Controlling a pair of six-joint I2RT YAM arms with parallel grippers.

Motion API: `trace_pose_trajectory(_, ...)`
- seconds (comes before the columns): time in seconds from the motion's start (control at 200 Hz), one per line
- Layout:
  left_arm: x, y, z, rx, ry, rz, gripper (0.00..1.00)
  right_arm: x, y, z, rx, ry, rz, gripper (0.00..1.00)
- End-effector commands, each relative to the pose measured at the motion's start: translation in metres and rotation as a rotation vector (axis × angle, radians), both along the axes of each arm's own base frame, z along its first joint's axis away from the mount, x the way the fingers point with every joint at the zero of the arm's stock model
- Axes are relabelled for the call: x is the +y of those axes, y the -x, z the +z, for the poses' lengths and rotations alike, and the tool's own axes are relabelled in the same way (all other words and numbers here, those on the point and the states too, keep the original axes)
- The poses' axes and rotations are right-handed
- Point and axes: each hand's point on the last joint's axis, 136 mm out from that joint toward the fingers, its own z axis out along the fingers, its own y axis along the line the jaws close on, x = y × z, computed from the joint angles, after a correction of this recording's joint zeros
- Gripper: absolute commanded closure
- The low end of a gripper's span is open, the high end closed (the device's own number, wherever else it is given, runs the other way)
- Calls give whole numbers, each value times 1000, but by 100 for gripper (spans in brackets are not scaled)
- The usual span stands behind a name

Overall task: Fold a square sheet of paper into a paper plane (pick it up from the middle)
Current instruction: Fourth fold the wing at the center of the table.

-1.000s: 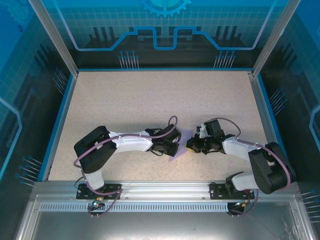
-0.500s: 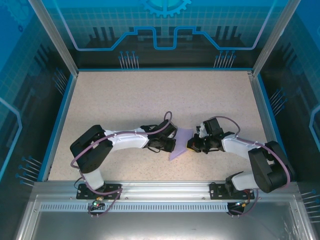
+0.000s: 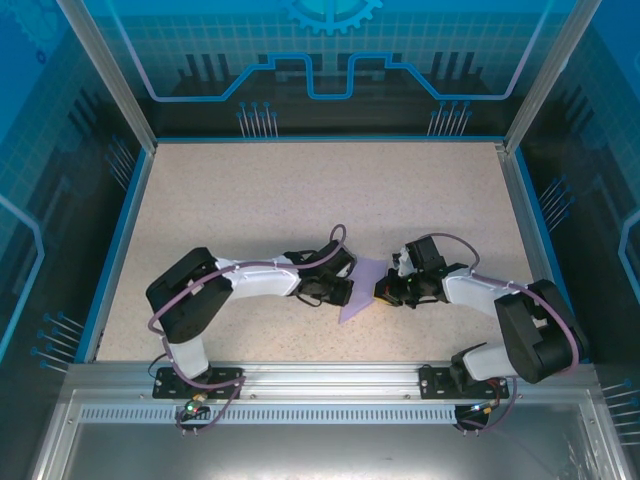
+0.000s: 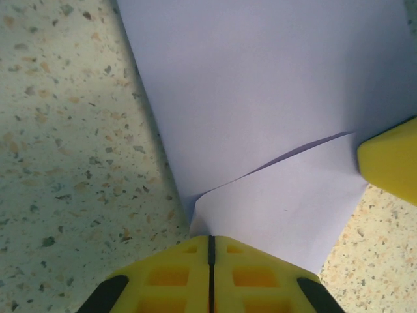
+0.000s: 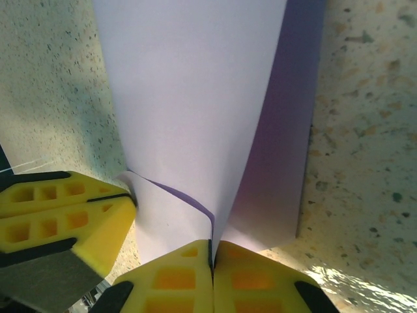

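**Table** [image 3: 300, 200]: speckled and pale. All the work sits in its near middle, between the two arms.

**Arms:** the left arm [image 3: 250, 283] and right arm [image 3: 480, 295] both reach low and inward, and their wrists face each other across the sheet.

**Paper** [image 3: 362, 285]: pale lilac. In the top view it lies between the two grippers as a narrow slanted shape, no longer a flat square. The left wrist view shows one layer of the paper [image 4: 260, 85] turned over another along a soft diagonal line. In the right wrist view the paper [image 5: 189, 98] rises away from the fingers and casts a shadow on the table, so part of it is lifted.

**Left gripper** [image 3: 345, 290]: the jaws are pressed together, with only a thin seam showing at the tips [image 4: 210, 244]. They nip the edge of the turned-over layer.

**Right gripper** [image 3: 383, 291]: the jaws are likewise pressed together [image 5: 212, 251], and the paper's bent edge runs straight into the seam. The two grippers' tips sit just beside each other.

**Step (judged):** an early fold, with both grippers holding the sheet close together. The crease is not yet sharp, and nothing resembling a dart has formed.

**Next (judged):**
- Both arms need to move together so the thin sheet neither tears nor slips.
- The edges should be lined up before the layer is laid flat.
- Then the fold line needs firm pressure along its length.
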Motion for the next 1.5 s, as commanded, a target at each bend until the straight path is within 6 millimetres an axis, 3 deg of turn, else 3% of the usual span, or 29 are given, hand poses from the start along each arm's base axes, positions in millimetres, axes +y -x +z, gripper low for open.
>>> trace_pose_trajectory(0.0, 0, 2, -7, 16, 1, -21, 93, 6, 3, 3, -2, -7, 38, 94)
trace_pose_trajectory(0.43, 2, 4, -20, 36, -11, -17, 95, 21, -3, 14, -26, -47, 54, 92)
trace_pose_trajectory(1.491, 13, 8, -28, 21, 1, -7, 98, 44, -33, 23, -50, -129, 49, 93)
